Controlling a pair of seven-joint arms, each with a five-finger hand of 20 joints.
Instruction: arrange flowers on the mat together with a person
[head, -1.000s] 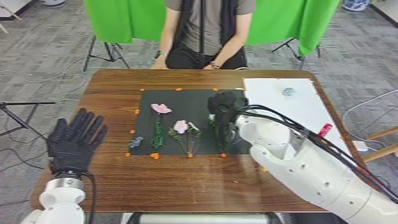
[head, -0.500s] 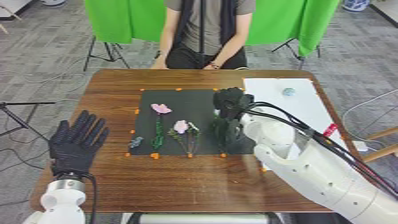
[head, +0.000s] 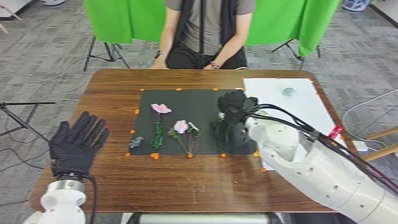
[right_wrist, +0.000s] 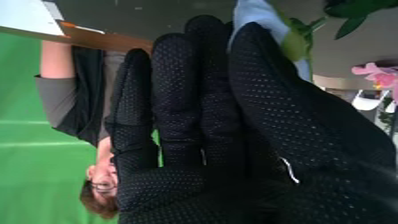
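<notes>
In the head view, my right hand (head: 234, 106) is over the right part of the black mat (head: 191, 100), with a pale flower (head: 221, 116) beside its fingers. The right wrist view has my right hand (right_wrist: 293, 110) with thumb and fingertips together at the pale flower (right_wrist: 256, 16), pinching it; green leaves (right_wrist: 311, 30) show beyond. A tall pink flower (head: 161, 108), a shorter pink one (head: 181, 126) with thin sprigs (head: 195, 133), and a small grey-blue flower (head: 136, 142) lie on the mat. Left of the mat, my left hand (head: 75, 150) is open and empty.
A white sheet (head: 306, 102) at the right bears a small pale blue item (head: 289, 92); a red object (head: 336, 131) is by its edge, near my right arm. Orange tabs (head: 155, 156) edge the mat. A person sits across the table, hands in the lap.
My right hand has shifted a little to the right over the mat, and the pale flower has shifted with it. My left hand has hardly moved.
</notes>
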